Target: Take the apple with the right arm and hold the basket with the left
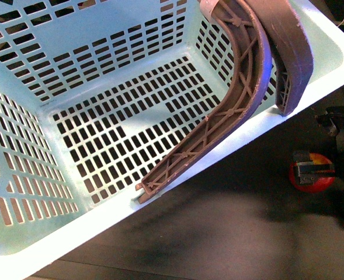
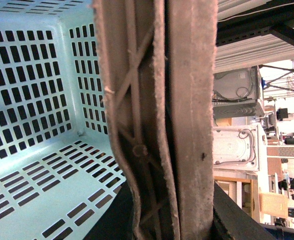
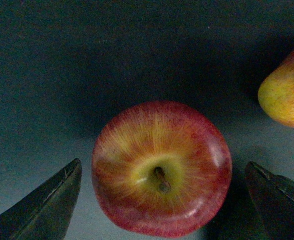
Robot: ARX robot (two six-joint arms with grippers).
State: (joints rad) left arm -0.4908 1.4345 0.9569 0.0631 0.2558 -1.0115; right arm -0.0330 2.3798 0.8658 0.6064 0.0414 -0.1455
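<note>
One apple [image 3: 161, 167]: glossy red, yellow-streaked round the stem dimple, upright on the worktop [image 1: 218, 233] near the basket [image 1: 20, 192], outside it.
Right fingers [image 3: 42, 205]: spread, one on each side of the apple, not touching.
Left fingers: one on each side of the basket handles.
Basket: mint-green, slotted — brown ribbed handles [image 1: 242, 87] close together.
Worktop: dark, matte.
Room: shelving and machines, blurred.

We see the basket [image 1: 72, 236] across the left and far part of the front view, with the table [image 1: 218, 239] before and right of it. Its two handles [image 1: 242, 99] lie side by side at the right-hand rim. The apple [image 1: 315, 184] rests on the table right of the basket, between the fingers of the right gripper [image 3: 162, 164] (touching neither), with another fruit [image 3: 286, 90] near it.
</note>
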